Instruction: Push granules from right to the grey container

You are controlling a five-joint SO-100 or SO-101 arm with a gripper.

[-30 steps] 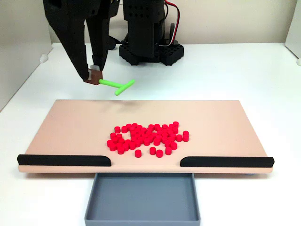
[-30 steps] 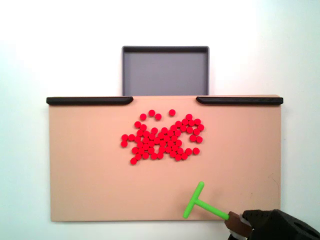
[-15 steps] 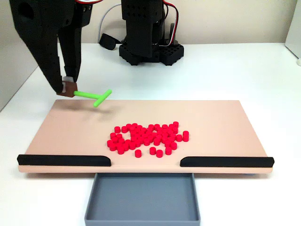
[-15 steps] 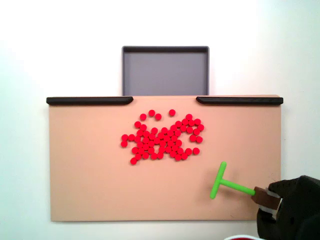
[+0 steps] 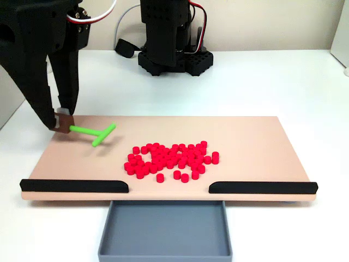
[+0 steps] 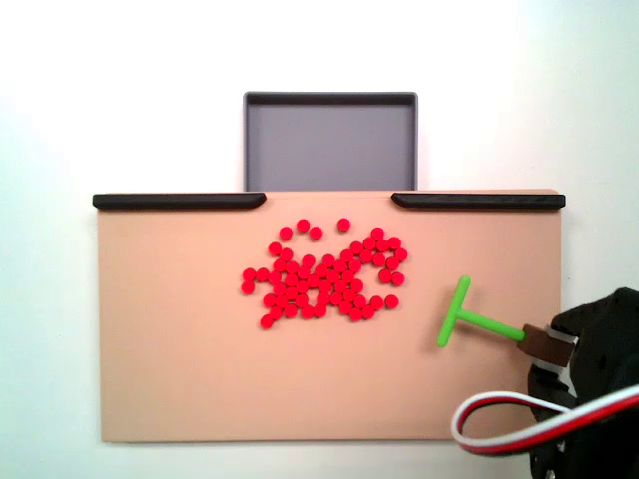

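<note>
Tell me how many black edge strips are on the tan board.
2. In the top-down fixed view, one black strip lies along the board's far edge at left, the other at right, with a gap between them facing the grey container.

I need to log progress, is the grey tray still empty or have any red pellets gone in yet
Empty. The grey tray shows a bare floor in both fixed views, and the red pellets all lie on the tan board.

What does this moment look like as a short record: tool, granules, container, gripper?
tool: green T-shaped stick held over the tan board, beside the pile, not touching it
granules: clustered mid-board, near the gap between the black edge strips
grey container: empty
gripper: shut on the stick's brown handle
</note>
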